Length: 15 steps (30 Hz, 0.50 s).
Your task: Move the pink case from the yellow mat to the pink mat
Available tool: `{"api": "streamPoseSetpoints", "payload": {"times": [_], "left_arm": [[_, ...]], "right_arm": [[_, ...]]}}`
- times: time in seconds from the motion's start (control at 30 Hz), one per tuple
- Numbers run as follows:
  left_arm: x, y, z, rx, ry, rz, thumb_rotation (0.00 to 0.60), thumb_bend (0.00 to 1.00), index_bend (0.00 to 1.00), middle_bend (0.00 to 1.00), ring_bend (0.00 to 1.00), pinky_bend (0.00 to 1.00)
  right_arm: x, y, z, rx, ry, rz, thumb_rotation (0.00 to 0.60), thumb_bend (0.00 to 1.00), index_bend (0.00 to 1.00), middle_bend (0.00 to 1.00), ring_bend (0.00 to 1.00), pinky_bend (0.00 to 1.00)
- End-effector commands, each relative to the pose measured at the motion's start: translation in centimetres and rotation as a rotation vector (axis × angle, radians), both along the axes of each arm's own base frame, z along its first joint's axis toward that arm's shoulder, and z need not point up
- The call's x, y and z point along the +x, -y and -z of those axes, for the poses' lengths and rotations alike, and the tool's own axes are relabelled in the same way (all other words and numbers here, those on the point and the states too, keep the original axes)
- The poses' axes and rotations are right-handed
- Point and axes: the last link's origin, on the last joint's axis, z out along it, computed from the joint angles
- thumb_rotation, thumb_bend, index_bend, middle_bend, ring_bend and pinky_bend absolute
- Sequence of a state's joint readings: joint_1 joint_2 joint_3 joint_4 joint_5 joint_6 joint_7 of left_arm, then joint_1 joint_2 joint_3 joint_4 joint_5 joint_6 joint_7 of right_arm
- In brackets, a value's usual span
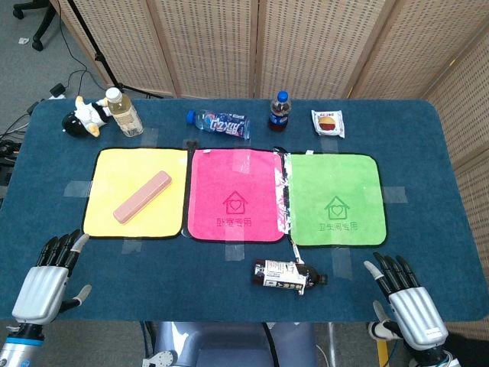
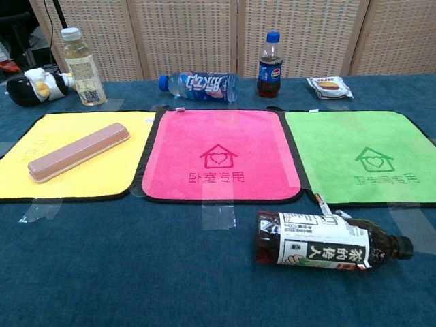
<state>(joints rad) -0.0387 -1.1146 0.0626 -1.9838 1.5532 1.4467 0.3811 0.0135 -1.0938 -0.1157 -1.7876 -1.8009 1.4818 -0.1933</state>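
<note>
A long pink case [image 1: 143,196] [image 2: 78,151] lies diagonally on the yellow mat [image 1: 114,218] [image 2: 30,174] at the left. The pink mat [image 1: 237,164] [image 2: 218,133] lies right beside it in the middle, with nothing on it. My left hand [image 1: 50,279] hovers near the table's front left edge, below the yellow mat, fingers spread and holding nothing. My right hand [image 1: 403,294] hovers at the front right, fingers spread and empty too. Neither hand shows in the chest view.
A green mat [image 1: 336,180] [image 2: 361,136] lies at the right. A dark tea bottle [image 1: 286,275] [image 2: 323,244] lies on its side in front of the mats. Behind them stand a yellow-drink bottle [image 1: 126,113], a lying blue bottle [image 1: 220,124], a cola bottle [image 1: 280,112], a snack packet [image 1: 328,122] and a plush toy [image 1: 85,116].
</note>
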Motion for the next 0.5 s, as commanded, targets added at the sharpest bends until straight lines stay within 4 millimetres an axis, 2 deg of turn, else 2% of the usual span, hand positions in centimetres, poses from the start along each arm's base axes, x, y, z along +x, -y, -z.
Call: {"api": "streamPoseSetpoints", "payload": {"times": [0.03, 0.5], "left_arm": [[0.0, 0.01, 0.0, -0.001, 0.0, 0.0, 0.6, 0.25, 0.0, 0.0, 0.0, 0.02], [-0.07, -0.07, -0.07, 0.002, 0.001, 0.0, 0.6, 0.25, 0.0, 0.0, 0.0, 0.02]], "right_arm": [[-0.01, -0.01, 0.0, 0.0, 0.0, 0.0, 0.6, 0.52, 0.08, 0.0, 0.0, 0.0], [0.07, 0.08, -0.15, -0.006, 0.007, 0.001, 0.6, 0.52, 0.08, 0.0, 0.0, 0.0]]}}
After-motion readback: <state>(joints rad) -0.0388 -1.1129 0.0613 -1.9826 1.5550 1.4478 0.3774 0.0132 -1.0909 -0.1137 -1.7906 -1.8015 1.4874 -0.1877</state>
